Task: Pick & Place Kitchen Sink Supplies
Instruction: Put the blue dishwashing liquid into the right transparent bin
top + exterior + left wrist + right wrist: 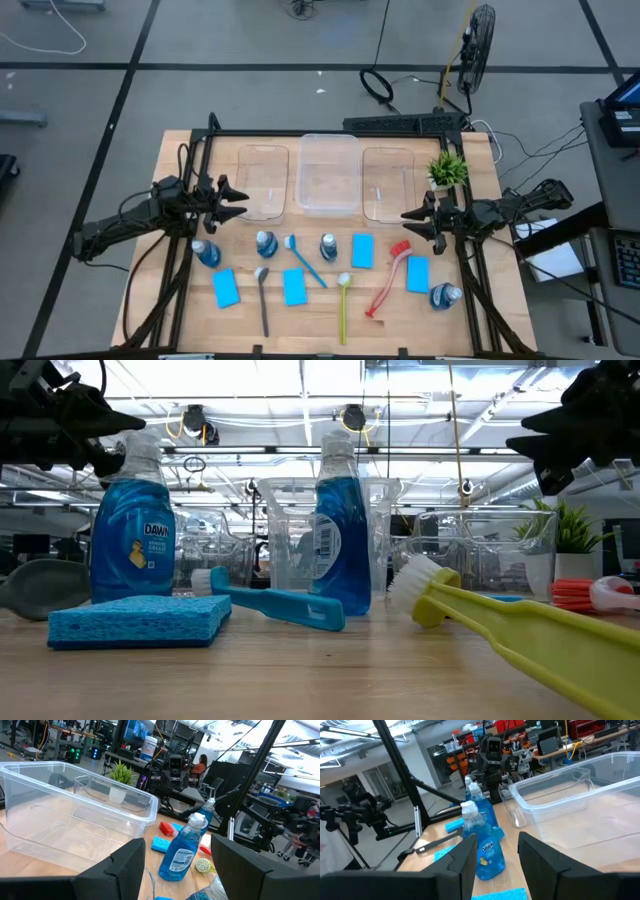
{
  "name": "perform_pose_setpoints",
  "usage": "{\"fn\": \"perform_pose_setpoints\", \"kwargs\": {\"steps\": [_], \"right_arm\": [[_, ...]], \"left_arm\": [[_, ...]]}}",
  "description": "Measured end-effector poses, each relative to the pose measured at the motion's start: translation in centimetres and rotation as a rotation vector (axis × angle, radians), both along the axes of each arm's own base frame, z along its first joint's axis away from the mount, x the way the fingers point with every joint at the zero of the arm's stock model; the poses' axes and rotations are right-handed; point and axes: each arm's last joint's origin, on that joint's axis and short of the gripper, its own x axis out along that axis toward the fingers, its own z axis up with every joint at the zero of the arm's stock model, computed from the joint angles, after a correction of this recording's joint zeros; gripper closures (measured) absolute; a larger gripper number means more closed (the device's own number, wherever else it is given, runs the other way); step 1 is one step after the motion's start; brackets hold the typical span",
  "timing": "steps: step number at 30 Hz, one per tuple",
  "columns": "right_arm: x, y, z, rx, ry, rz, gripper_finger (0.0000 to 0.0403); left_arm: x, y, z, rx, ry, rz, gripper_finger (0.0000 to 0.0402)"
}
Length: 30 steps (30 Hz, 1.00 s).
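high view: both grippers hover, empty, jaws spread. left gripper [240, 203] near bottle [206, 252]; judge: descend squarely, pinch bottle body, lift upright toward tub [262, 183].

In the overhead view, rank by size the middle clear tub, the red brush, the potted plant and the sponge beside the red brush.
Largest to smallest:
1. middle clear tub
2. red brush
3. potted plant
4. sponge

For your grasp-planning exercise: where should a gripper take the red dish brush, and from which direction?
Grip the red dish brush mid-handle, coming straight down from above. It lies flat on the table, its slim handle clear of the sponge beside it; the bristled head is probably too bulky. The right gripper is nearest.
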Motion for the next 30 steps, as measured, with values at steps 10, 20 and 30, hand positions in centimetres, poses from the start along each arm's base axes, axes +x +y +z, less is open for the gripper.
{"fn": "perform_pose_setpoints", "kwargs": {"steps": [10,20,30], "right_arm": [[-0.01,0.00,0.14,0.101,-0.008,0.004,0.0273],[-0.03,-0.01,0.24,0.154,-0.013,0.004,0.0273],[-0.04,-0.02,0.42,0.159,-0.028,0.005,0.0273]], "left_arm": [[0.00,0.00,-0.01,0.000,0.000,0.000,0.0174],[0.00,0.00,-0.01,-0.010,0.000,0.000,0.0174],[0.00,0.00,0.01,-0.161,0.005,-0.007,0.0174]]}}
